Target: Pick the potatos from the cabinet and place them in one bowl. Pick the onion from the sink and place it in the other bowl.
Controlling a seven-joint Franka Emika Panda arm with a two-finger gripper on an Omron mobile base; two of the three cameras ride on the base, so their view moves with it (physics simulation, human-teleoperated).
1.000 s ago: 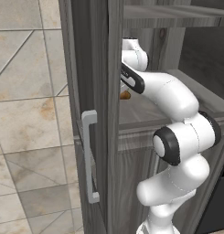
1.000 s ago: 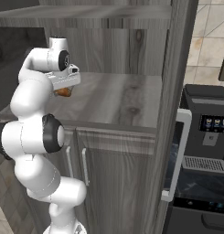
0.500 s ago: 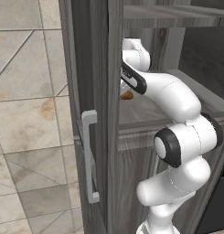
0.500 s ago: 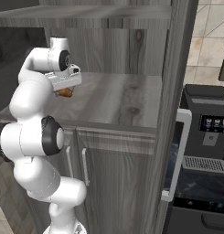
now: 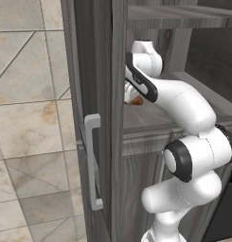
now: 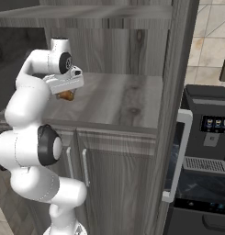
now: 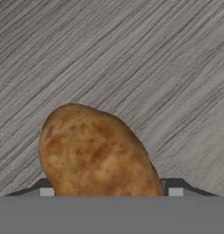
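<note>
Item — orange-brown oval potato (image 7: 97,153) held above the grey wood-grain shelf (image 6: 118,98) of the tall dark grey cabinet (image 5: 98,94); in the hand view it sits at 6 o'clock, between the fingertips (image 7: 176,191). Two-finger gripper (image 6: 68,93) — jaws astride the potato, pinching it. We judge the grasp step done: we should keep the potato gripped and carry it out of the cabinet — clear of the door edge at 9 o'clock.

base views flank arm from behind – share cabinet shelf (image 6: 118,98); hand view close, facing it.
</note>
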